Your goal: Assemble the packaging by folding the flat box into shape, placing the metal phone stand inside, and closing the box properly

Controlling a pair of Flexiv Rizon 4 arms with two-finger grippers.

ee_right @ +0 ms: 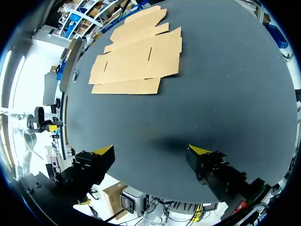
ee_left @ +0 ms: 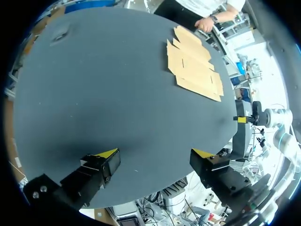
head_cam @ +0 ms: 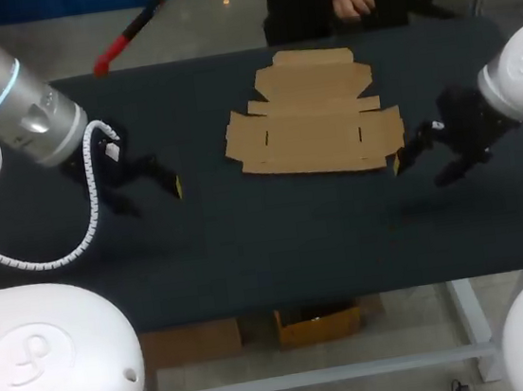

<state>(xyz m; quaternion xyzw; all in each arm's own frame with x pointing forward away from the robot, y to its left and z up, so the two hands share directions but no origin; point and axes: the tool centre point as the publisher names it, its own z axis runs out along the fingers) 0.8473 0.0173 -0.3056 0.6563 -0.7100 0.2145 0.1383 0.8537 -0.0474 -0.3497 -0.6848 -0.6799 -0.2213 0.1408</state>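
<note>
A flat, unfolded brown cardboard box (head_cam: 314, 117) lies on the dark table, at the middle toward the far edge. My left gripper (head_cam: 152, 197) hovers open to the left of it, well apart from it. My right gripper (head_cam: 424, 171) hangs open just off the box's near right corner. In the left wrist view the open left gripper (ee_left: 155, 154) holds nothing, and the box (ee_left: 193, 63) lies far ahead. The right wrist view shows the open right gripper (ee_right: 152, 150) over bare table, with the box (ee_right: 136, 61) ahead of it. No metal phone stand shows in any view.
The dark tabletop (head_cam: 248, 245) stretches from the box to the front edge. My right gripper (ee_left: 242, 120) shows at the table's side in the left wrist view.
</note>
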